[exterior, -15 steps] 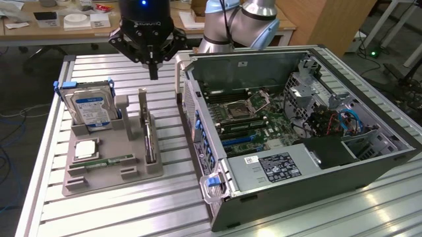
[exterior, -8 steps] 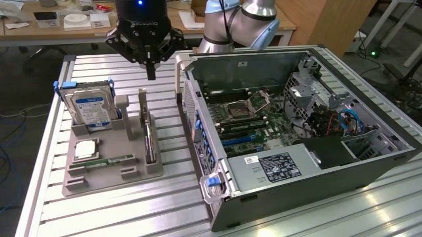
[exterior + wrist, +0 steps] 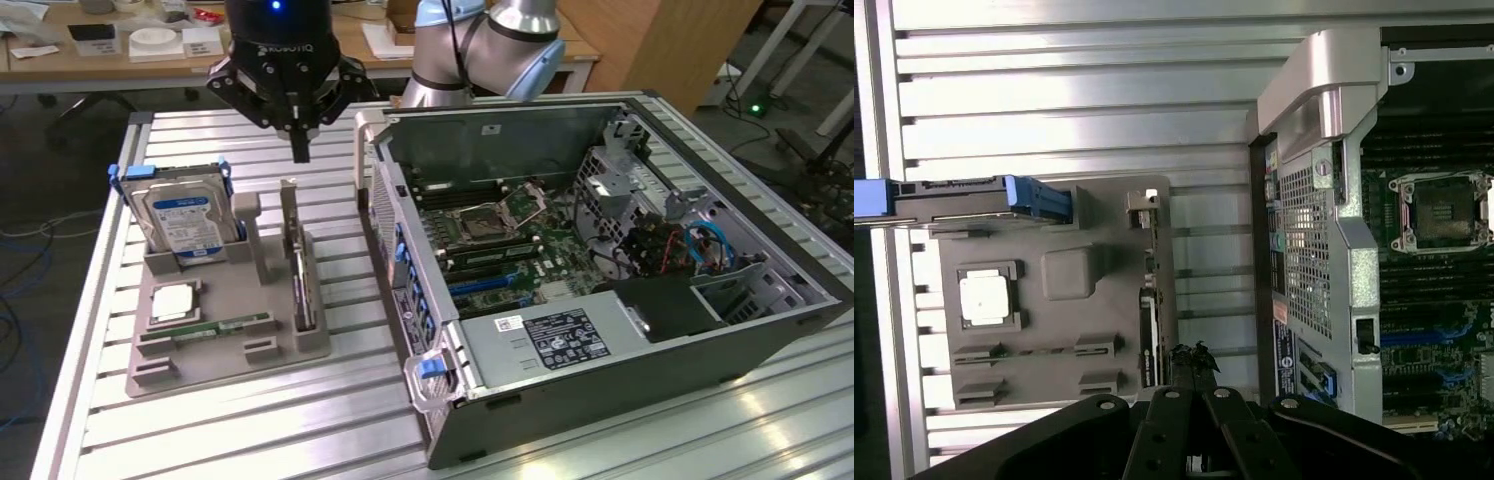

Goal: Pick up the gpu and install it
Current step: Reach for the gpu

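On the slatted table (image 3: 200,430), a grey holder tray (image 3: 214,375) carries a hard drive (image 3: 184,225), a memory stick (image 3: 220,326) and the gpu (image 3: 302,275), which stands on edge nearest the open computer case (image 3: 574,390). The gripper (image 3: 300,145), pointing straight down with its fingers pressed together and empty, hangs above the gpu.

Arm (image 3: 497,40): fat round tube segments, silver-grey metal, pale blue caps (image 3: 538,60) at joints. Thin black cable (image 3: 458,40) runs along it.
Gripper (image 3: 300,150): matte black throughout; bulky round body, angular linkage bars (image 3: 234,85) flaring to both sides, narrow fingers (image 3: 300,140) tapering to slim tip. White lettering (image 3: 283,47) across body, small blue light (image 3: 275,5) above.
Wrist view: gripper (image 3: 1192,356) shows black linkage bars with rounded edges, small round silver pins (image 3: 1172,395) at hinges.
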Robot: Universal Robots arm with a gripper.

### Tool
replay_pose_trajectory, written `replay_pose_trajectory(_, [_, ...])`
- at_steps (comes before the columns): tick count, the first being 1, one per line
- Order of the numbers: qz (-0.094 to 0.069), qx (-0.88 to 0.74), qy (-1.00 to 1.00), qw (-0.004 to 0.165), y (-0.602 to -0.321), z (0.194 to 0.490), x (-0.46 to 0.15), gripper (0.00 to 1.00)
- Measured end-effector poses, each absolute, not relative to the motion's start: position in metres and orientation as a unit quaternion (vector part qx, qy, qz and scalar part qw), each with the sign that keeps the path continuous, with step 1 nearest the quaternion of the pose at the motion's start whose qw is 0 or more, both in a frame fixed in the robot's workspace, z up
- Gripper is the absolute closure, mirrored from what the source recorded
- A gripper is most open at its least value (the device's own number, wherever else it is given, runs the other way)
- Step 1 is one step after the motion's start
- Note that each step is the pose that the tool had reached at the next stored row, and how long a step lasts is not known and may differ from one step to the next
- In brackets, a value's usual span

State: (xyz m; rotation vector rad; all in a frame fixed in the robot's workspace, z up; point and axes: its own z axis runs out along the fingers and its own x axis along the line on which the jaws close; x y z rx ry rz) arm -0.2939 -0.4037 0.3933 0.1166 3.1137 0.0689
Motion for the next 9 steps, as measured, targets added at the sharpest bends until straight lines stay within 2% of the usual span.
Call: replay_pose_trajectory(9, [0.022,0.037,0.999,0.012,-0.4041,0.3933,-0.3016,0.90])
